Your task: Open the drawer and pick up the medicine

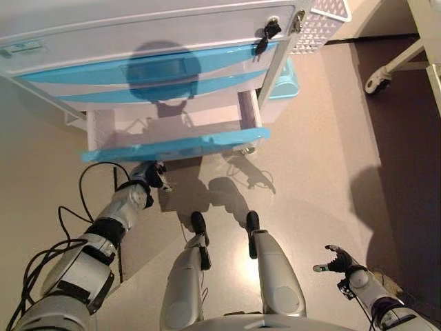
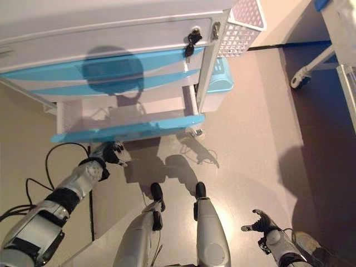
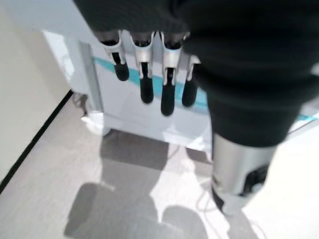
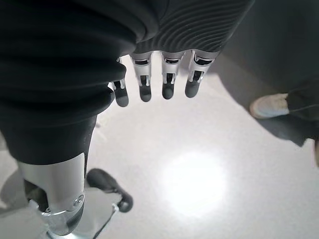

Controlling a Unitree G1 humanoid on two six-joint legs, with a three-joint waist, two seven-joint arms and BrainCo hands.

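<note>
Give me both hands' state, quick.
Left hand: open, holding nothing, just below the pulled-out drawer.
Right hand: open, empty, low at the robot's side.

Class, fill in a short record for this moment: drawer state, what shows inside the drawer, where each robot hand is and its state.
drawer: bottom drawer of the white and blue cabinet pulled out
drawer contents: no medicine visible in what shows of the inside
left robot hand: just below the drawer's blue front, fingers straight, holding nothing
right robot hand: low at the robot's right side, away from the cabinet, open and empty
</note>
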